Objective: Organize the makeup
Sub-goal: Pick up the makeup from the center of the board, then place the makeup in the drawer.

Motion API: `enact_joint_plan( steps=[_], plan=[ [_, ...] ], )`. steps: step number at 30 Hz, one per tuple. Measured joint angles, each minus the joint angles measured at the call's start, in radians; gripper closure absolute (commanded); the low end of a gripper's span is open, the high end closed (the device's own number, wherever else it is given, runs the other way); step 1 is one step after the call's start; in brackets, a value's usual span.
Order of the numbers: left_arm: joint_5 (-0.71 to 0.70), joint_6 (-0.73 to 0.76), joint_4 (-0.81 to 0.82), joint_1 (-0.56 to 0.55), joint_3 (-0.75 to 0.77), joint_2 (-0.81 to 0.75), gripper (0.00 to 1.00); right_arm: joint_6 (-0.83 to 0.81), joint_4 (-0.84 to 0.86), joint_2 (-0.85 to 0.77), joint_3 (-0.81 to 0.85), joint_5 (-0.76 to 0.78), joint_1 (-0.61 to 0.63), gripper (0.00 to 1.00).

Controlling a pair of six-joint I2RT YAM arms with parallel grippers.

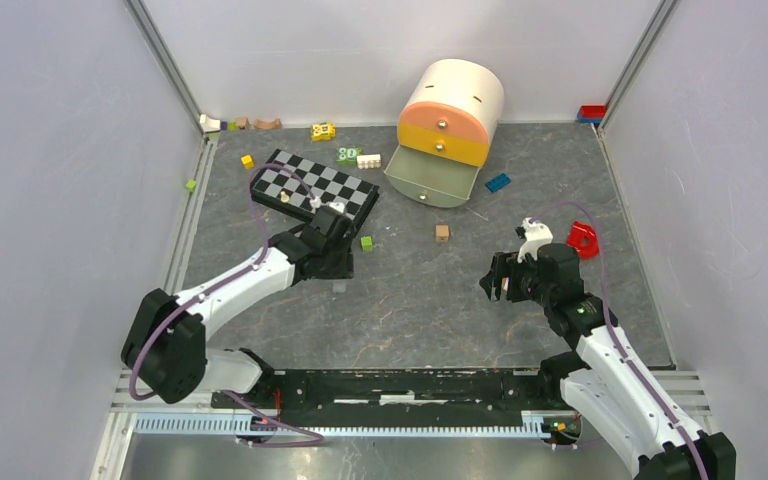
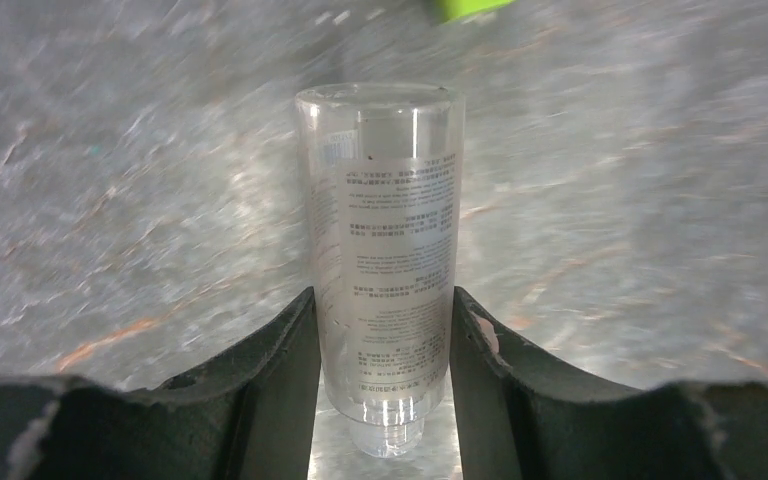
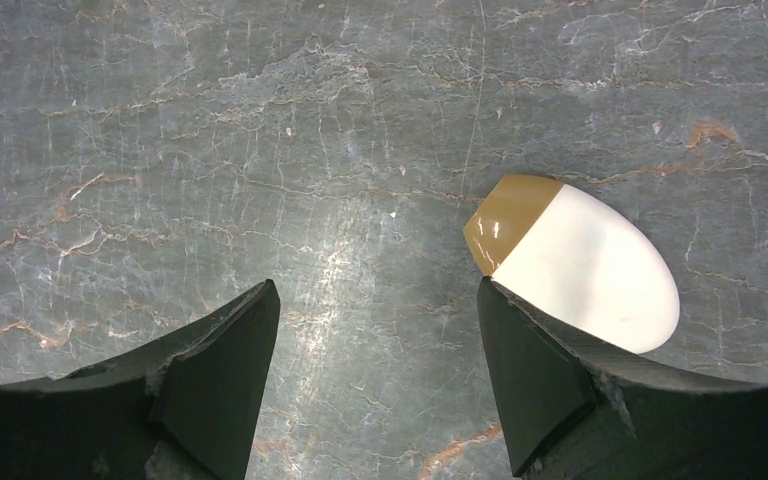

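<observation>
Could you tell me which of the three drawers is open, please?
The green bottom drawer is pulled out; the peach drawer and yellow drawer above it are shut.

text | clear tube point(image 2: 385, 250): rows of small dark print, seen reversed, too fine to read | elsewhere: nothing legible

Left arm point(image 1: 240, 285) is stretched out from its base at the near left toward the middle of the scene, with the wrist bent down. Left gripper point(image 2: 384, 310) is clamped on the clear tube point(image 2: 385, 220), and both fingers point(image 2: 285, 370) are pressed flat against its sides. Right arm point(image 1: 610, 370) comes up from the near right, with the wrist turned to the left. Right gripper point(image 3: 375, 300) points down, jaws wide apart with nothing between them.
</observation>
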Motion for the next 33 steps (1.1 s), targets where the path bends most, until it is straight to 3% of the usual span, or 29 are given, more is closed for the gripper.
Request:
enact_joint_plan(
  steps=[8,15,22,33],
  plan=[
    [0.126,0.016,0.082,-0.043,0.166,0.005,0.68,-0.002,-0.006,-0.022,0.000,0.005,0.000,0.20],
    [0.267,0.087,0.142,-0.034,0.493,0.269,0.68,-0.019,-0.047,-0.070,0.000,0.034,0.000,0.20],
    [0.354,0.101,0.183,-0.005,0.724,0.494,0.74,-0.026,-0.090,-0.119,0.000,0.064,0.000,0.20],
    [0.317,-0.022,0.248,0.000,0.887,0.692,0.75,-0.025,-0.122,-0.140,0.000,0.090,0.000,0.20]
  ],
)
